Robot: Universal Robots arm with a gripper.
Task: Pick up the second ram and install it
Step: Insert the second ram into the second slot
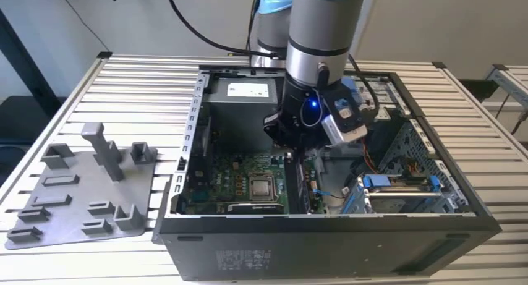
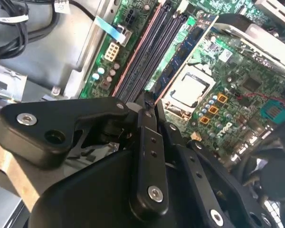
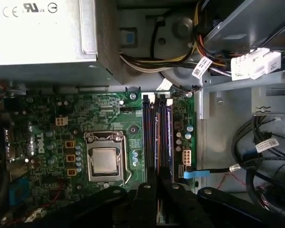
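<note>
So the arm is down inside the open computer case (image 1: 330,242) and the gripper (image 3: 158,183) hangs right over the memory slots (image 3: 148,133), next to the processor (image 3: 104,160) on the green motherboard (image 3: 42,109). In the second wrist view the fingers (image 2: 143,142) are pulled almost all the way together, with just a sliver between them, and they look pinched on a bluish stick that's most likely the second ram (image 2: 148,101). A long stretch of it shows, running up from the fingertips beside the processor. The pickup looks done: the grey tray (image 1: 58,198) on the slatted table (image 1: 132,75), out on the exterior view's left, has only its own posts and pockets showing, no stick visible on it. One slot at the side farther from the processor already has a bluish stick (image 3: 169,137) sitting in it. What's left is the seating part. It's impossible to say from here whether the held stick has started into a slot or is just lined up above one, and nothing shows latches snapped shut around it. As for which way it points, the stick seems to stand on edge, contact edge down toward the board. Its long axis seems to run parallel to the slots, so in the exterior view that's roughly from the power supply (image 1: 247,90) end of the case toward the near wall. The fingers seem to grip across its thin faces.
</note>
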